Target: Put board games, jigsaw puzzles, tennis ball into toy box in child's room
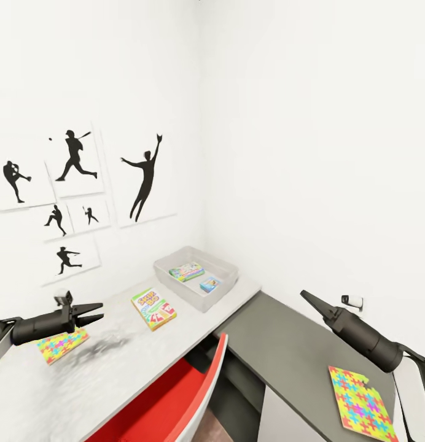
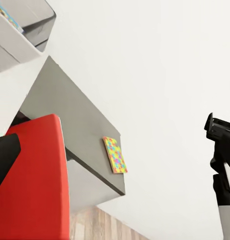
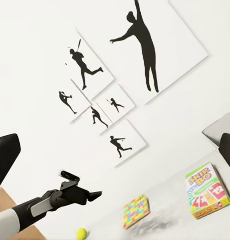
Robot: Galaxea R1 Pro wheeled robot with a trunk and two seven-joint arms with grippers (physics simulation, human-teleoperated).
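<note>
Head view: toy box [image 1: 222, 268] at the table's [image 1: 114, 362] far end holds two board games [image 1: 187, 271]. SKIP-BO box [image 1: 153, 309] lies near it. Left gripper [image 1: 93, 312] hovers over one jigsaw puzzle [image 1: 56, 347], jaws wide open, empty. Right gripper [image 1: 306, 296] jaws look wide open, empty; second puzzle [image 1: 360, 402] near right. Right wrist view adds the tennis ball [image 3: 82, 233].

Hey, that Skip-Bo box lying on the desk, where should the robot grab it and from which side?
The Skip-Bo box lies flat and alone on the table, short of the toy box. Probably best: come straight down with the left end effector, which looks nearest, and pinch its two long edges across the narrow width.
</note>
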